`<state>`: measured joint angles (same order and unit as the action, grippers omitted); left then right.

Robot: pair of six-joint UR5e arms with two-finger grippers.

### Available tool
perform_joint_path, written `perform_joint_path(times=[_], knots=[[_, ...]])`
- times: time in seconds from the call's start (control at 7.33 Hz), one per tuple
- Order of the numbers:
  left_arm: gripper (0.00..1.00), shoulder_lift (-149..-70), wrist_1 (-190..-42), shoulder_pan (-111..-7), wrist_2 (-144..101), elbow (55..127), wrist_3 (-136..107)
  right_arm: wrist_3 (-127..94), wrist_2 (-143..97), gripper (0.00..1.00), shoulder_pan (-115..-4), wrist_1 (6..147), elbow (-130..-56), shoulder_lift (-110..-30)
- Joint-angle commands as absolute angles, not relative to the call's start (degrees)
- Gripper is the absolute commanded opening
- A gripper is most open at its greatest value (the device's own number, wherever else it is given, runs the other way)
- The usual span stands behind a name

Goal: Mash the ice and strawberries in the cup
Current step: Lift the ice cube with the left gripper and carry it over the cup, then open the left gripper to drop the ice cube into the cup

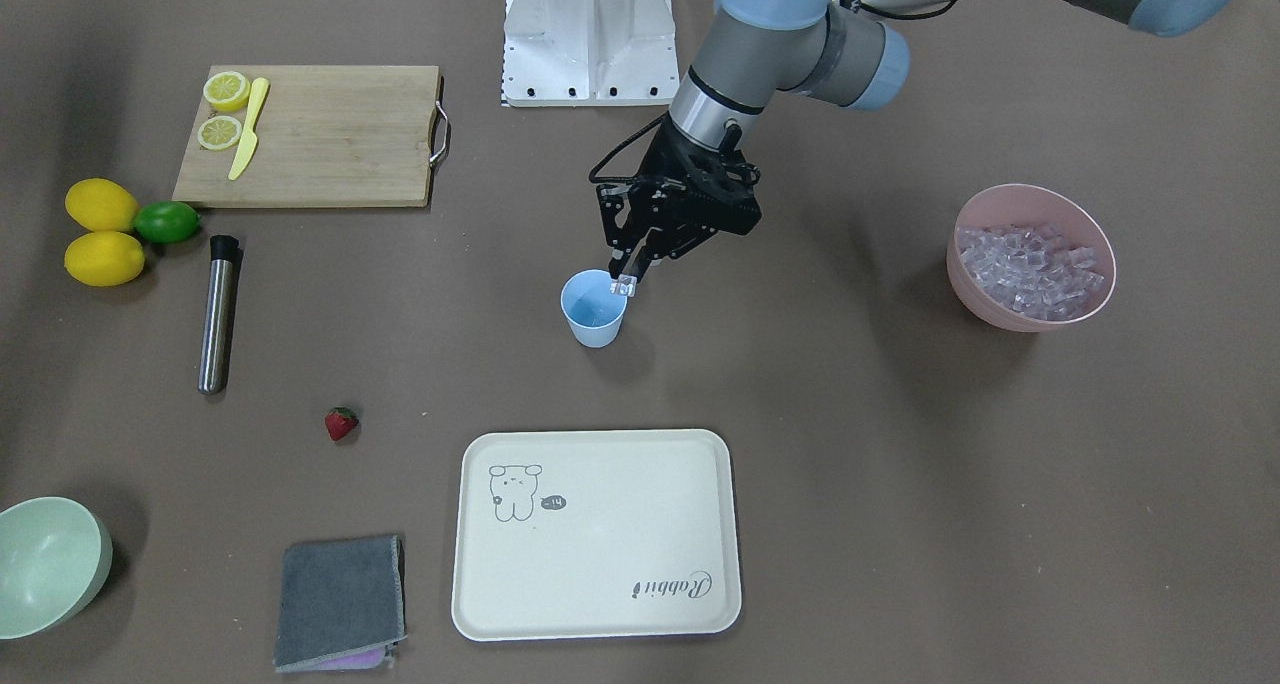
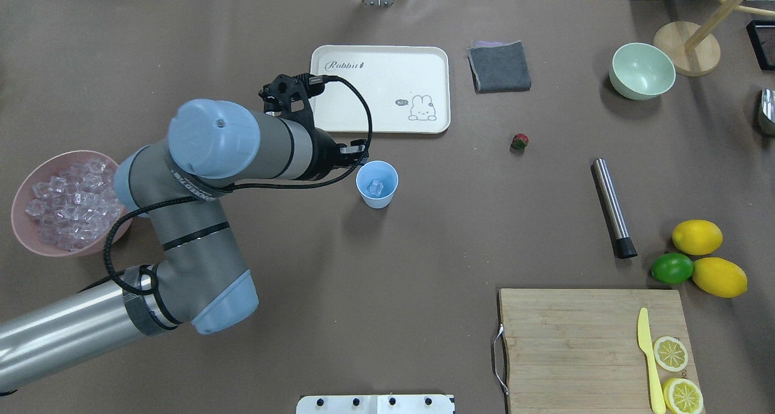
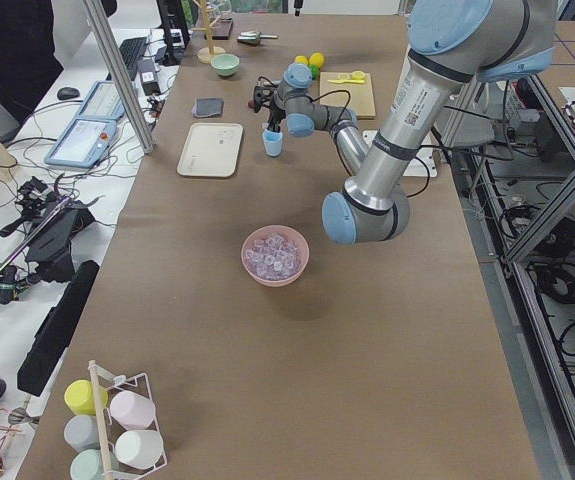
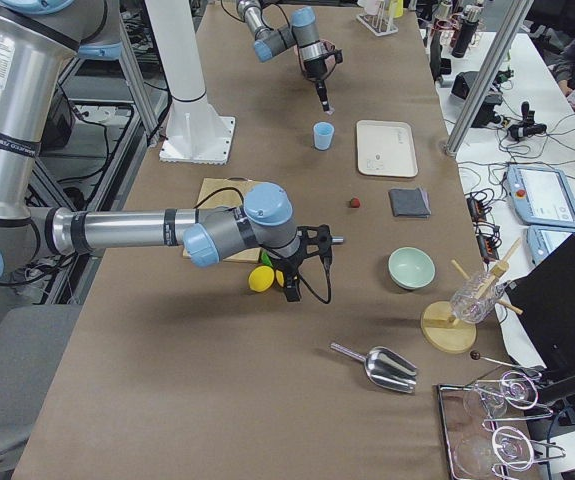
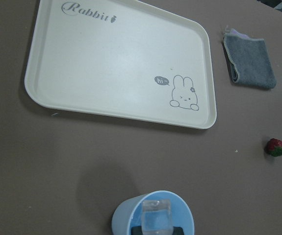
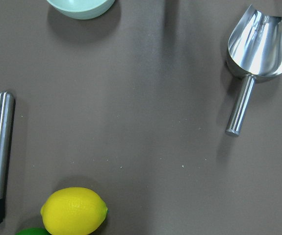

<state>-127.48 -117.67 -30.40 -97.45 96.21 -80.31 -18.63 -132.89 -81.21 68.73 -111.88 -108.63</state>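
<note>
While over tapered cup (image 1: 593,326), glassy ice cube (image 1: 624,285).

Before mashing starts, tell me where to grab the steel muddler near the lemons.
Probably best: take the muddler around the middle of its steel shaft, straight from above, fingers across its narrow width. It lies flat, nothing touches its long sides, and the lime sits near its black end.

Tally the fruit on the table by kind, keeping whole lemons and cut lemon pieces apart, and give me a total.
whole lemons: 2
cut lemon pieces, on the cutting board: 2
lime: 1
strawberry: 1
Total: 6
</note>
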Motion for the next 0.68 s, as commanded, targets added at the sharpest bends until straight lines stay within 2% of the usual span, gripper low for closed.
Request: perform_joint_path(times=[0.0, 0.14, 0.27, 0.41, 0.55], knots=[[0.0, -128.7, -117.8, -28.7, -95.2, 94.6, -80.9, -18.6, -132.9, 1.0, -81.1, 68.7, -111.9, -108.6], [0.0, -128.7, -117.8, -28.6, -95.2, 94.6, -80.9, -18.6, -132.9, 1.0, -81.2, 68.7, -111.9, -108.6], [0.45, -128.5, -117.8, -28.3, -95.3, 94.6, -80.8, -18.6, -132.9, 1.0, -81.2, 68.7, -111.9, -108.5], [0.97, -128.5, -117.7, -27.5, -95.2, 94.7, -80.9, -18.6, -132.9, 1.0, -81.2, 68.7, -111.9, -108.4], [0.98, -128.4, -118.2, -27.0, -95.3, 94.9, -81.0, -18.7, -132.9, 1.0, -81.2, 68.7, -111.9, -108.3]])
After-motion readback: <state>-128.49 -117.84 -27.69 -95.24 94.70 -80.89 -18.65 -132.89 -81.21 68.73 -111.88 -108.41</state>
